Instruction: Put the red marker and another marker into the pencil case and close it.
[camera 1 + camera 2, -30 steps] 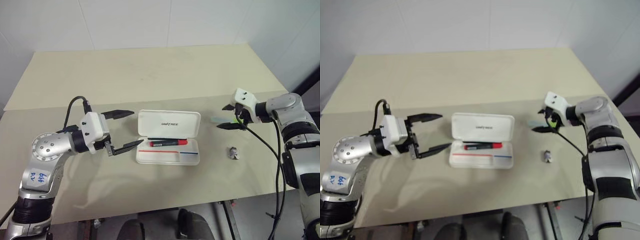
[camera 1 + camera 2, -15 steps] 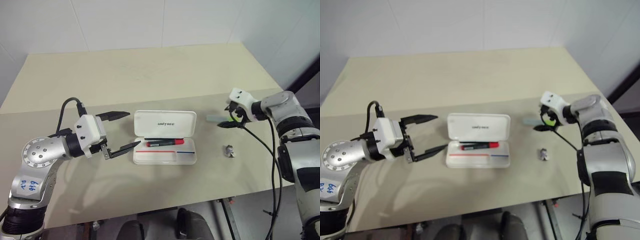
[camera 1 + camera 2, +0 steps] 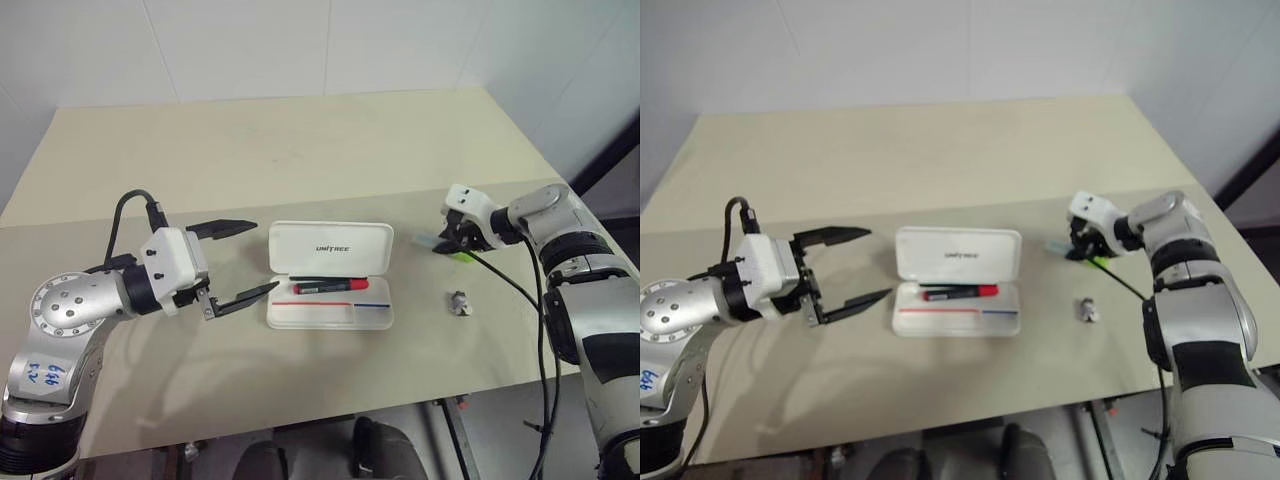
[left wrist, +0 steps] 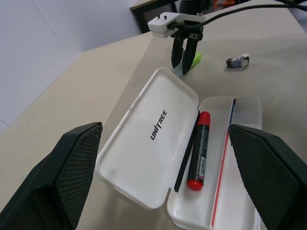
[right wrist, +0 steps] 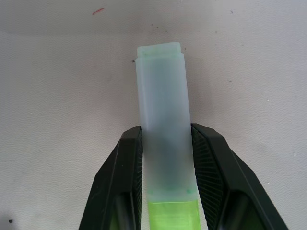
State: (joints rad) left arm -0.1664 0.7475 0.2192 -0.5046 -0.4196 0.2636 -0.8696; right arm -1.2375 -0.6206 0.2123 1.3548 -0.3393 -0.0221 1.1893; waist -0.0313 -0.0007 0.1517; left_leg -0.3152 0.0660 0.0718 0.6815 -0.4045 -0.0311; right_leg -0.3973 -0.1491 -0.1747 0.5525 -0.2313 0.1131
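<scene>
Right wrist view: the highlighter (image 5: 163, 124) lies on the table (image 3: 300, 150), its pale mint barrel between the right gripper (image 5: 163, 182)'s two black fingers (image 5: 122, 182), both pads against its flat sides; the lime cap sits back between the fingers.
Highlighter, place: to the right of the pencil case (image 3: 330, 275), a short gap from it, well in from the table's right edge.
Highlighter, handling: by its look a light, stiff plastic body; the smooth flat faces could slip, so a hold across the barrel near the cap seems soundest.
Right gripper: pinching the highlighter, which does not look lifted yet.
Red marker (image 3: 335, 286): already in the case's tray, along the hinge side.
Pencil case: open, lid laid flat toward the far side, printed line along the tray's near side.
Left gripper (image 3: 245, 260): spread wide, holding nothing, hanging just left of the case.
Small grey lump (image 3: 461, 302): on the table nearer than the highlighter, apart from it.
Step in hand: taking up the second marker; the carry and closing remain.
</scene>
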